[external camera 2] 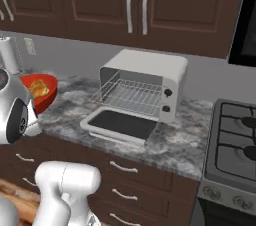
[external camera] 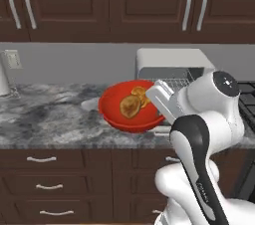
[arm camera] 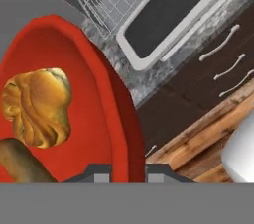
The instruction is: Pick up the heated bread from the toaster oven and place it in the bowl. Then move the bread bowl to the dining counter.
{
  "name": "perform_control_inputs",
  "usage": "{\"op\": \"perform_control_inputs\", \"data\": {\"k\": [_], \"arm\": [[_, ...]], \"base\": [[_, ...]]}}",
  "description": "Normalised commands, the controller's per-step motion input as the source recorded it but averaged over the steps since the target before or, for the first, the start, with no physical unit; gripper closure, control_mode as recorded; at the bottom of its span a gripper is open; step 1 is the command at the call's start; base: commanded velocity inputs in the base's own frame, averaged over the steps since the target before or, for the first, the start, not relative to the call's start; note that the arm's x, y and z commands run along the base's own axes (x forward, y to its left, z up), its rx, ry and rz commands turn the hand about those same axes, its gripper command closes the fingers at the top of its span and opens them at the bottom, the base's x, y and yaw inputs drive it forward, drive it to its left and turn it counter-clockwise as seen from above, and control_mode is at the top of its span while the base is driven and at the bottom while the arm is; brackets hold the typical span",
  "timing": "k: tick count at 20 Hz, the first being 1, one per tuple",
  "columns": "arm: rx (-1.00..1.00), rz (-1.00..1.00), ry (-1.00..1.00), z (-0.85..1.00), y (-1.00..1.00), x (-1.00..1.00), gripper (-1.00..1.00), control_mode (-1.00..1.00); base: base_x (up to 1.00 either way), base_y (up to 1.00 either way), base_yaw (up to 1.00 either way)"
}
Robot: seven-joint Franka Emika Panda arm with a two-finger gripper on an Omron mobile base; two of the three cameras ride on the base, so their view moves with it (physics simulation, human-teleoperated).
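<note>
The bowl (external camera: 130, 107), round, shallow and glossy red, is tilted, its open face turned toward the left base camera, at the front edge of the grey marbled surface (external camera: 45, 114). The jaws are clamped on its rim. Inside lie a knotted golden pastry (arm camera: 37, 106) and a smooth brown bread (arm camera: 20, 163). The toaster oven (external camera 2: 142, 87) stands open to the bowl's right.
</note>
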Motion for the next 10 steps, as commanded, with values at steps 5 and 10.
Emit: {"op": "perform_control_inputs", "data": {"k": [5,10], "arm": [[0.00,0.00,0.00,0.00,0.00,0.00,1.00,1.00],[0.00,0.00,0.00,0.00,0.00,0.00,1.00,1.00]], "base": [[-0.36,0.00,1.00],[-0.14,0.00,1.00]]}}
